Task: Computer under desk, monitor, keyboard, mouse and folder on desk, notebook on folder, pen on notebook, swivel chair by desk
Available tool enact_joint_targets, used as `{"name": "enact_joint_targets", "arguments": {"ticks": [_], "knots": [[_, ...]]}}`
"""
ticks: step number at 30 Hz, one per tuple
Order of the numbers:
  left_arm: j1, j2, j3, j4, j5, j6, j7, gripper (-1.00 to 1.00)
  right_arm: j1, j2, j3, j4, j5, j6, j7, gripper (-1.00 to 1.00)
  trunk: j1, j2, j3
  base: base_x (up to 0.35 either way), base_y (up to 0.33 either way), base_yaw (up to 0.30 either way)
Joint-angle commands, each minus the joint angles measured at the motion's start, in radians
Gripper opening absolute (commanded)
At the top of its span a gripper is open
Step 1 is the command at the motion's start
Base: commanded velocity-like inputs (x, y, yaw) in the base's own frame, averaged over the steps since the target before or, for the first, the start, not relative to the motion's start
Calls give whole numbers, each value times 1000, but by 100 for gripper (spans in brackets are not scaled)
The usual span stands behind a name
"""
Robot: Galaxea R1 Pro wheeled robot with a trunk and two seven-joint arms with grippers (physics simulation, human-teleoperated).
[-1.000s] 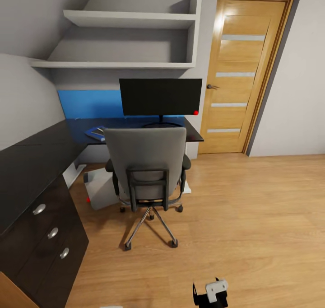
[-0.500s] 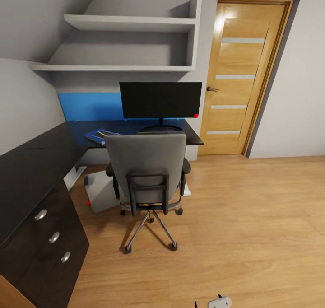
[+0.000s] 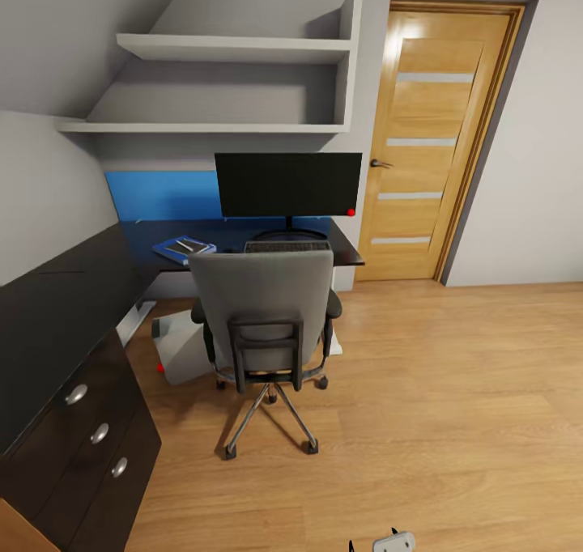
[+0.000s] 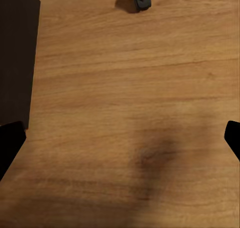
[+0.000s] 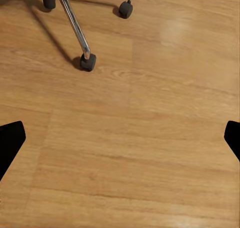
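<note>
No writing is legible. The grey upholstered swivel chair (image 3: 263, 309) stands just before the glossy black L-shaped desk (image 3: 73, 293), where the bright blue folder (image 3: 183, 249) lies beside the silver-framed keyboard (image 3: 287, 246) under the wide black monitor (image 3: 287, 184). Left pincer (image 4: 120, 138) and right pincer (image 5: 120, 140) are spread wide above the wood plank floor (image 3: 453, 390), holding nothing.

No readable text or labels.

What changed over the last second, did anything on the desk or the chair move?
Only the head camera rose: the whole scene slid down, bringing the keyboard and folder into fuller view. The swivel chair, monitor and computer kept their places; nothing grasped.
</note>
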State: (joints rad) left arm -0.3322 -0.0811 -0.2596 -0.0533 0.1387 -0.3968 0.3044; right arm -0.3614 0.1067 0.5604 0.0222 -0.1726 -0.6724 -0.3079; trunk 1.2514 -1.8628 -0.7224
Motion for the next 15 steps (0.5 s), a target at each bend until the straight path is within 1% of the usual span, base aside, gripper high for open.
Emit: {"name": "enact_joint_targets", "arguments": {"ticks": [1,13,15], "knots": [[-1,0,-9,2,10,-4,3,100,-1,1,9,2,-8,-4,-2,100,-4,7,2,0,0,0],[-1,1,-9,14,10,-3,2,100,-1,1,9,2,-8,-4,-2,100,-50,91,40,0,0,0],[-1,6,-9,20,10,-2,2,100,-1,1,9,2,-8,-4,-2,100,-58,105,46,0,0,0]]}}
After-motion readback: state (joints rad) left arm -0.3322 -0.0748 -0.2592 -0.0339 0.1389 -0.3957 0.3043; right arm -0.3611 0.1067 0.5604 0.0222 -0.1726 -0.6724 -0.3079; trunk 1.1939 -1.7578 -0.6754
